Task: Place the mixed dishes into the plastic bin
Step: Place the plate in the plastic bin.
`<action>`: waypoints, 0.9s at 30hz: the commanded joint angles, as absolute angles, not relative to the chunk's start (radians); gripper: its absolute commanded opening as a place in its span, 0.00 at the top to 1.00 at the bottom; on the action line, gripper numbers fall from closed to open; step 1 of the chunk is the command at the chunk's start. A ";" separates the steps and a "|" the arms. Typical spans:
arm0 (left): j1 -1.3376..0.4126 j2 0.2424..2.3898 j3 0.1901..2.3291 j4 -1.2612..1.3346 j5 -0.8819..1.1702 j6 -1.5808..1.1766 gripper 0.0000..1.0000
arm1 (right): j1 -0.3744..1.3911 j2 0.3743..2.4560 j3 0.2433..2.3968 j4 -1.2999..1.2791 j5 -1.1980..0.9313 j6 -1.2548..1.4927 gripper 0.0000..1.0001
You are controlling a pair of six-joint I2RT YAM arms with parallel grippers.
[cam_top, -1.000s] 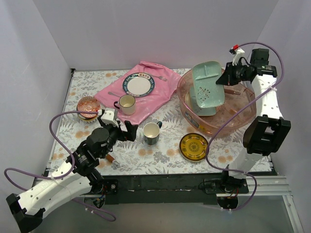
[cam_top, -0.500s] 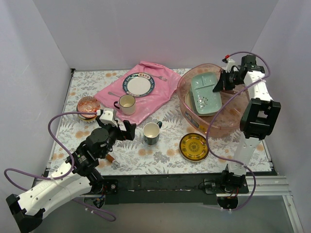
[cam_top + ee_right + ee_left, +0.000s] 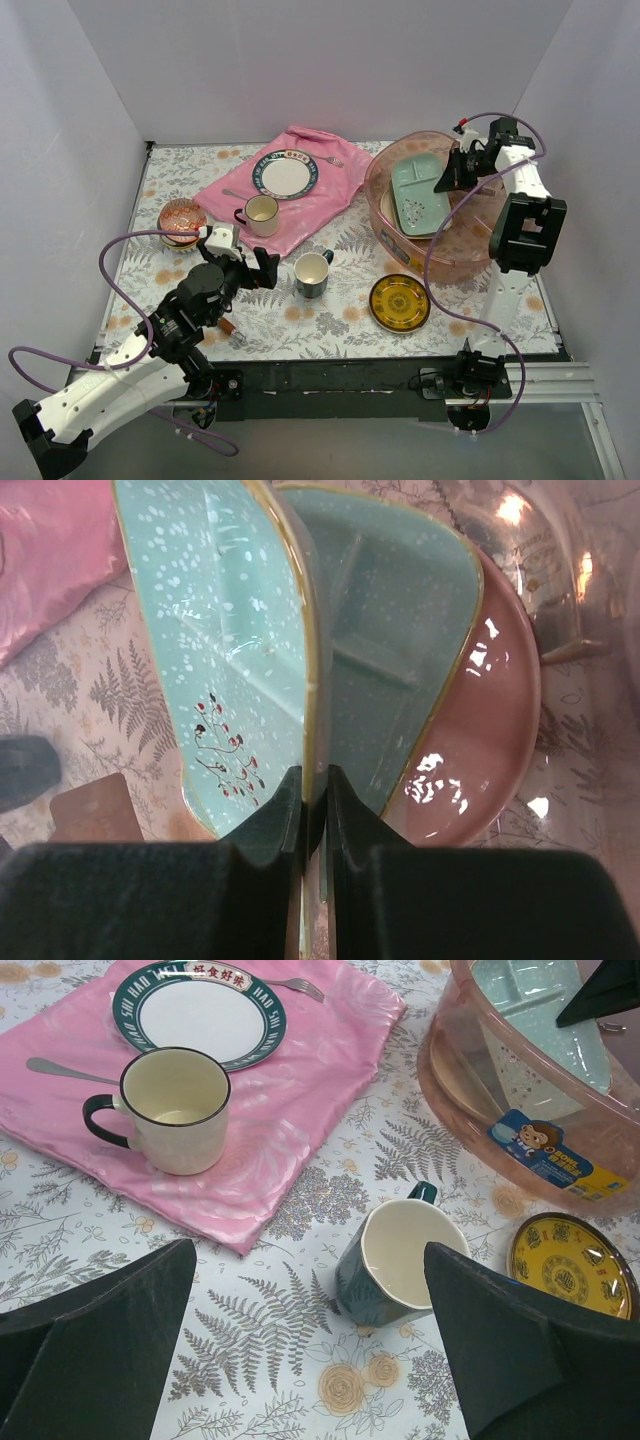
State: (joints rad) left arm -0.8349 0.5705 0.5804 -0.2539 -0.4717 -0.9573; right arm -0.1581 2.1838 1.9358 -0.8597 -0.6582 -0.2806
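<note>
Crockery was partly packed: the pale green rectangular tray (image 3: 418, 195) was inside the plastic bin (image 3: 470, 255), well below the rim, and the right gripper (image 3: 313, 780) was pinched tight on the tray's thin edge. From the wrist view the tray appeared to stand tilted rather than flat, leaning over a pink plate (image 3: 490, 730) on the bin floor; a second green surface with compartments showed beside it, and I could not tell whether that was another dish or the tray's other face. The left gripper (image 3: 308, 1255) hung with its fingers wide apart and nothing between them, high over the desk (image 3: 330, 320), near the dark mug (image 3: 312, 272). Also outside the bin were the yellow dark-rimmed plate (image 3: 399, 301), the cream mug (image 3: 261, 213) and the rimmed plate (image 3: 285, 174) on the pink cloth (image 3: 320, 200), and the patterned bowl (image 3: 183, 220). The main risk, as I judged it, lay in the release: letting go while the tray was on edge would let it drop onto the pink plate and could chip the glaze. A grip on so narrow a rim might also slip early. On the way out, the fingers or the purple cable could catch the bin wall and drag the light tub across the desk
</note>
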 commanded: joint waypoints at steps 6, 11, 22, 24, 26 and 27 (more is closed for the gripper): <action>-0.831 0.580 0.584 -0.242 -0.497 -0.940 0.02 | -0.164 2.229 2.022 -0.828 -0.762 -0.226 0.80; -0.831 0.587 0.584 -0.242 -0.497 -0.939 0.02 | -0.164 2.249 2.034 -0.825 -0.750 -0.221 0.76; -0.831 0.594 0.583 -0.241 -0.500 -0.937 0.02 | -0.164 2.283 2.042 -0.822 -0.719 -0.216 0.61; -0.831 0.594 0.584 -0.241 -0.502 -0.937 0.02 | -0.164 2.281 2.040 -0.822 -0.712 -0.218 0.57; -0.831 0.594 0.584 -0.239 -0.502 -0.937 0.02 | -0.164 2.276 2.040 -0.824 -0.704 -0.219 0.54; -0.831 0.591 0.584 -0.241 -0.503 -0.937 0.02 | -0.164 2.272 2.040 -0.824 -0.697 -0.222 0.51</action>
